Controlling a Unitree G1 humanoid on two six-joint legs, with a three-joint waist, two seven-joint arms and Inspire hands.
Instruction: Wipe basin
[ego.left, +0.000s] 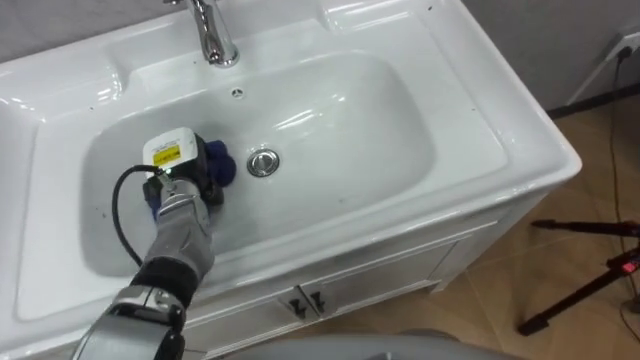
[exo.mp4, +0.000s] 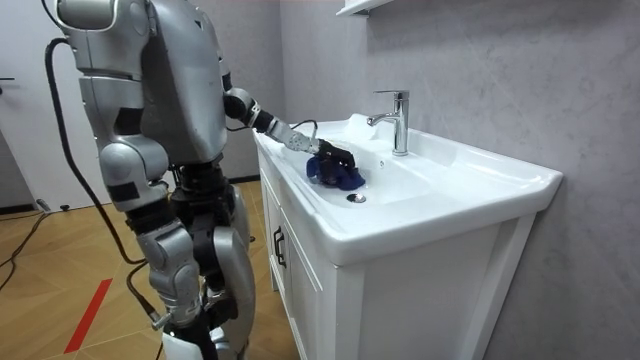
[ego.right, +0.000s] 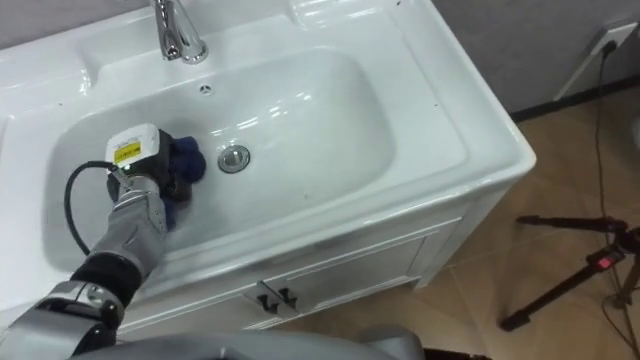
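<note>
A white basin (ego.left: 400, 110) is set in a white vanity top, with a chrome faucet (ego.left: 210, 35) at the back and a round drain (ego.left: 263, 162) in the middle. My left hand (ego.left: 185, 170) reaches down into the bowl's left part, just left of the drain. Its fingers are curled over a bunched blue cloth (ego.left: 220, 165) and hold it against the basin floor. The room view has the same hand (exo.mp4: 335, 156) on top of the cloth (exo.mp4: 340, 178). I stand upright at the vanity's front.
Below the basin are white cabinet doors with small dark handles (ego.left: 305, 303). A black tripod stand (ego.left: 590, 280) rests on the wood floor at the right. A wall socket (ego.left: 628, 45) with a cable sits behind the vanity's right corner.
</note>
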